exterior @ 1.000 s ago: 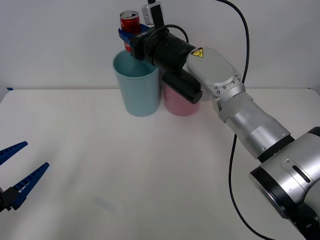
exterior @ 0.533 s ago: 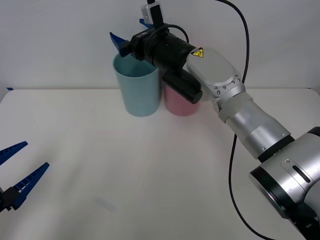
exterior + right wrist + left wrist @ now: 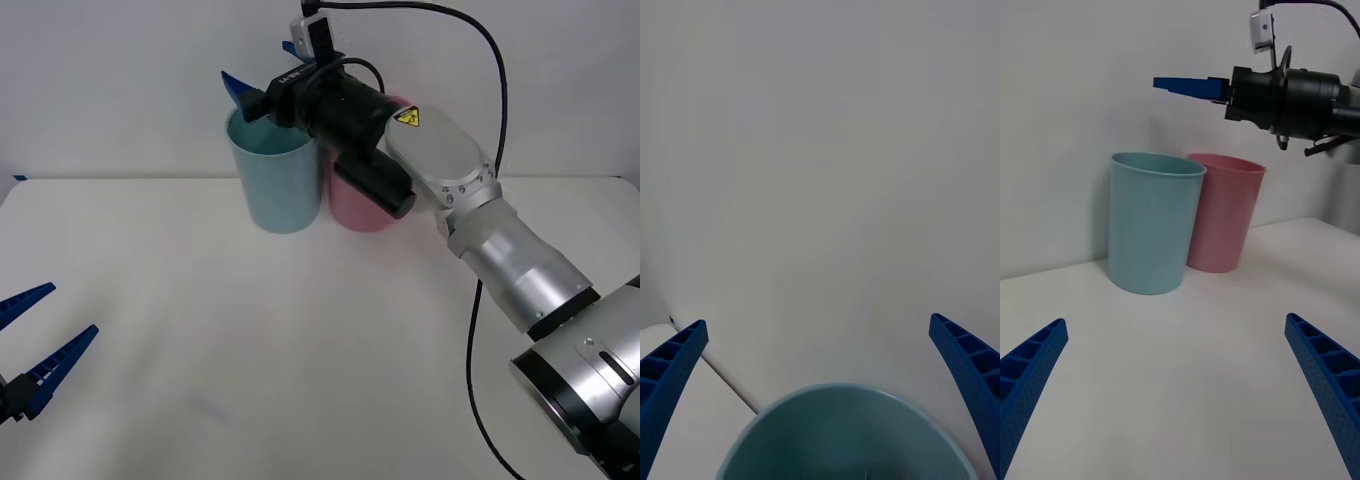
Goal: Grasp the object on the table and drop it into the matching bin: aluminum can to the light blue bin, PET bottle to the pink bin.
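Aluminum can unseen, presumably light, thin-walled, best gripped mid-body; right gripper (image 3: 262, 68) spread wide, empty, above light blue bin (image 3: 274, 180); left gripper (image 3: 35, 340) open, idle.

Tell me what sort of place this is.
Probably a robot test bench in a lab, not a home: a plain white table against a bare wall, holding just a light blue bin and a pink bin, with the open right gripper above the blue one.
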Controlling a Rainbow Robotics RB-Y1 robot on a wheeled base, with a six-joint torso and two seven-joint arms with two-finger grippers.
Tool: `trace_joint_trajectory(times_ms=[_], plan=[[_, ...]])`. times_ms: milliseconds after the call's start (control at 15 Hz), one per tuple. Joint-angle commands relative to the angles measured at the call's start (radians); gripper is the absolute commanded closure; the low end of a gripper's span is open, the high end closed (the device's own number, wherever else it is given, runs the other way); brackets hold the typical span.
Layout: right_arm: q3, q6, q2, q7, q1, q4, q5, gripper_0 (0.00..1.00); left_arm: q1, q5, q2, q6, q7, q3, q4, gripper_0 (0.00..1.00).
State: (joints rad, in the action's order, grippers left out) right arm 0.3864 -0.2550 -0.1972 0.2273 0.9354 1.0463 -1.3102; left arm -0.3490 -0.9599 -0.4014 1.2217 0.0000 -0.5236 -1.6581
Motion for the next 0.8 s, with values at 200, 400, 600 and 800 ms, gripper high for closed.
trace_joint_trajectory(times_ms=[200,400,600,800], plan=[[-0.001,-0.070,-0.082,-0.002,-0.132,0.178,-0.001,0.00,0.000,0.000,0.000,0.000,0.000,0.000,0.000,0.00],[-0.001,-0.104,-0.151,-0.002,-0.228,0.311,0.012,0.00,0.000,0.000,0.000,0.000,0.000,0.000,0.000,0.00],[-0.029,-0.182,-0.226,-0.006,-0.337,0.436,0.046,0.00,0.000,0.000,0.000,0.000,0.000,0.000,0.000,0.00],[-0.089,-0.280,-0.291,-0.023,-0.454,0.546,0.068,0.00,0.000,0.000,0.000,0.000,0.000,0.000,0.000,0.00]])
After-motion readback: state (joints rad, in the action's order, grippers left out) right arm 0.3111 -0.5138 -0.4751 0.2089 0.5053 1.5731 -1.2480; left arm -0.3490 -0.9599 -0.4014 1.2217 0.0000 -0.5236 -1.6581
